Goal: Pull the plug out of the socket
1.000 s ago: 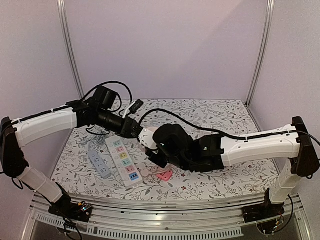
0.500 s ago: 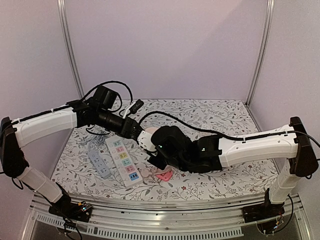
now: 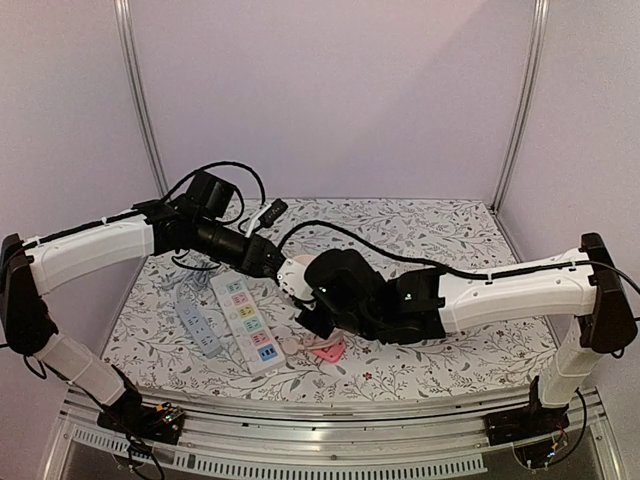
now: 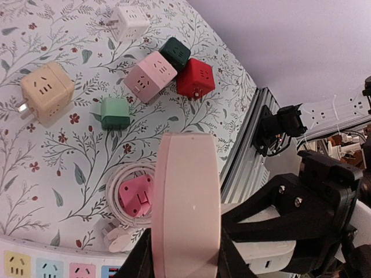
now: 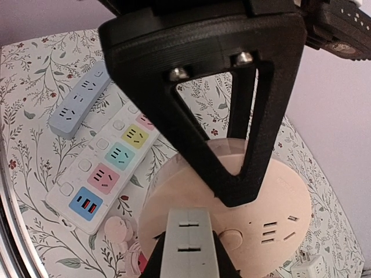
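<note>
- At the far left of the floral-patterned table cover [image 3: 450, 230] I see a pale grey-blue plastic power strip [image 3: 197, 322] lying flat.
- Just right of it, and apart from it, lies a white plastic power strip with coloured outlets [image 3: 247, 322], running near to far.
- My left gripper [image 4: 185, 255] reaches in from the left, above the white strip. Its black fingers [image 4: 227, 259] are clamped on the rim of a pale pink round plastic socket disc [image 4: 185, 191], which it holds off the table.
- The pale grey rectangular plug [image 5: 188, 231] sits against the flat face of that disc, close to its near edge. I cannot tell how deep its pins are seated.
- My right gripper [image 5: 188, 263] comes from the right and meets the disc in the middle of the table. Its fingers press on both sides of the grey plug, so I read them as closed on it.
- On the cover below the disc lies a pink plug inside a white coiled cable [image 4: 136, 197].
- Beyond it, scattered loose on the cover, I see:
  - a small green adapter [image 4: 115, 113]
  - a beige cube socket [image 4: 47, 92]
  - a white cube [image 4: 130, 22]
  - a pink cube [image 4: 151, 76] touching a dark green cube [image 4: 175, 52] and a red cube [image 4: 195, 78]
</note>
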Tool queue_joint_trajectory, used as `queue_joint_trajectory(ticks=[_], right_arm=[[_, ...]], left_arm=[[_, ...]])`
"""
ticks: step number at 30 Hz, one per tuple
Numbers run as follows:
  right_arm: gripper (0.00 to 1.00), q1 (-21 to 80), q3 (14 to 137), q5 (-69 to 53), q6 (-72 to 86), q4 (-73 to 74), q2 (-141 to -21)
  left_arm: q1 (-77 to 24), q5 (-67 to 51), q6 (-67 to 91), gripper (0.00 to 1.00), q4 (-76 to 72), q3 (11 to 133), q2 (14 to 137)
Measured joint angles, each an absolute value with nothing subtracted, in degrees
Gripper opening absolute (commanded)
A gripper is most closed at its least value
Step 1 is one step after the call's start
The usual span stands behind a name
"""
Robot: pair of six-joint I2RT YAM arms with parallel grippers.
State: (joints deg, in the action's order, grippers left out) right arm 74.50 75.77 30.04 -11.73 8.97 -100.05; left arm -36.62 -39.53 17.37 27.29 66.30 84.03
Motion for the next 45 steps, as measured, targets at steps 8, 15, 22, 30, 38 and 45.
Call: queue_joint_trajectory(ticks=[8, 15, 22, 30, 38, 45], right_arm=[[0.00, 71.31, 72.16, 20.80, -7.38, 6.72, -96.66], [0.00, 69.60, 69.82, 14.35, -5.32, 5.56, -94.19], [0.00, 70.17, 69.58, 15.25, -5.50, 5.39, -94.13], [0.00, 74.96, 71.94, 27.79, -8.91, 6.94, -96.66], [0.00, 78.22, 76.34, 39.97, -12.27, 7.62, -101.93], [0.00, 78.32, 76.47, 41.21, -12.49, 7.64, -102.17]], left_arm=[[-37.58, -38.57, 16.47, 0.00, 26.83, 66.67, 84.03], [-38.46, -38.44, 16.05, 0.00, 26.98, 67.18, 84.05], [-38.59, -38.35, 15.53, 0.00, 27.77, 67.70, 84.47], [-38.68, -38.65, 14.59, 0.00, 28.93, 68.31, 84.86], [-36.97, -39.53, 14.83, 0.00, 30.13, 68.38, 84.93], [-36.60, -40.10, 14.98, 0.00, 30.06, 68.49, 85.23]])
